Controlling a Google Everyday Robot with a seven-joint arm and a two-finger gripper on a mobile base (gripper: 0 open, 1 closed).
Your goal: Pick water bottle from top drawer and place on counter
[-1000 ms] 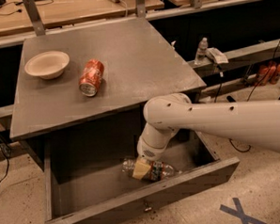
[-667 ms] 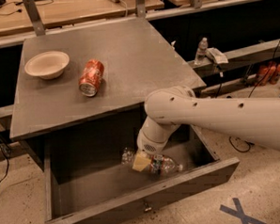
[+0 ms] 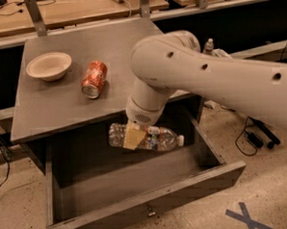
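Since the earlier frames the arm point(image 3: 213, 74) has risen and the water bottle point(image 3: 161, 138) has come up with it, off the floor of the top drawer point(image 3: 186, 189). It now hangs over the open drawer, just below the front edge of the worktop point(image 3: 61, 108) as the camera sees it.

The end effector point(image 3: 133, 137) is clamped around the water bottle near its middle, with one tan finger point(image 3: 131, 136) against its side. The bottle lies roughly level: its base points to the camera's left and its white cap to the right.

The top drawer stands pulled far out, and its small metal pull point(image 3: 150, 212) shows at the centre of the front panel.

On the worktop sit two other things, well apart from the end effector: an orange-red soda can point(image 3: 93, 79) lying on its side and, farther left, a pale bowl point(image 3: 49, 66) standing upright. Behind the arm a small white-capped bottle point(image 3: 208, 45) stands upright.
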